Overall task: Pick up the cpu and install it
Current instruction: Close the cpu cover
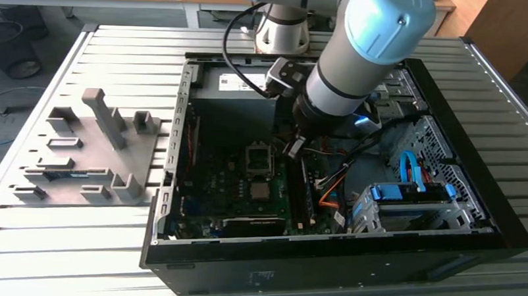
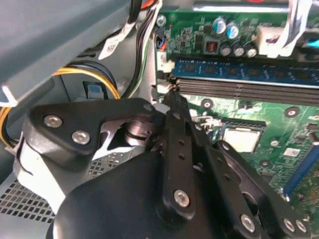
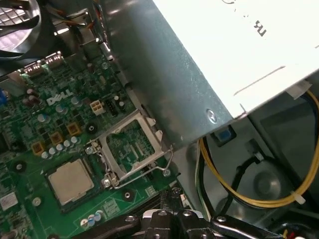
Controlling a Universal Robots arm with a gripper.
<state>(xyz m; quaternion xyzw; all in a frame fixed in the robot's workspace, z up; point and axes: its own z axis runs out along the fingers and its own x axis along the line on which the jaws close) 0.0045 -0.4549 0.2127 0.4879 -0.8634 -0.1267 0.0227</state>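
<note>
Looks like the cpu [image 3: 70, 181] sits flat in its socket, load frame [image 3: 130, 147] flipped open to let it in, with the gripper [image 3: 172, 199] hovering near the frame, jaws shut and empty.

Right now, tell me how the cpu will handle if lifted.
The cpu looks thin, flat and rigid, so it is probably light and stiff. Its smooth metal top may be slippery. Lying flat, it should not roll.

Arm [image 1: 359, 72] slants down, fingers [image 2: 175, 144] closed together
</note>
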